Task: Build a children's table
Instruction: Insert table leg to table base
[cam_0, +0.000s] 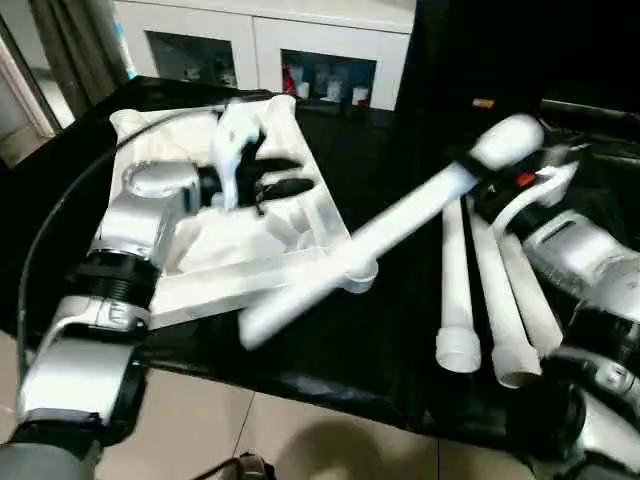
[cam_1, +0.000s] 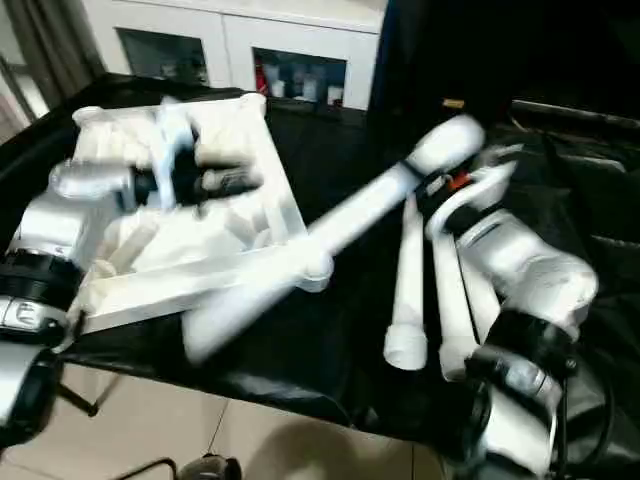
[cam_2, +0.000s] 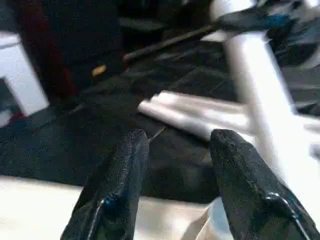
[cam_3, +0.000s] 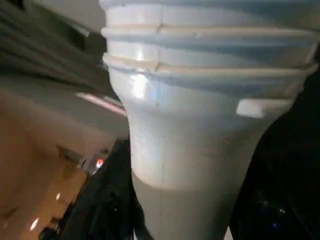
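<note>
Right gripper (cam_0: 497, 190) holds one white leg (cam_0: 400, 225) slanted above the black-draped table (cam_0: 380, 340); left gripper (cam_0: 275, 178) hangs over the tabletop (cam_0: 245, 235), jaws apart, empty.

Head views: tabletop lies underside up on the table's left part, ribs and a round corner socket (cam_0: 358, 272) showing, its near edge close to the table's front edge. Three spare legs (cam_0: 490, 300) lie side by side to the right, wide ends toward the front edge; bare black cloth between them and the tabletop. Held leg's lower end crosses the socket corner; contact unclear. Left wrist view: two black fingers (cam_2: 117, 190) parted, nothing between, spare legs beyond. Right wrist view: close-up of the leg's ridged collar (cam_3: 200, 60). White cabinet (cam_0: 300, 50) behind.
</note>
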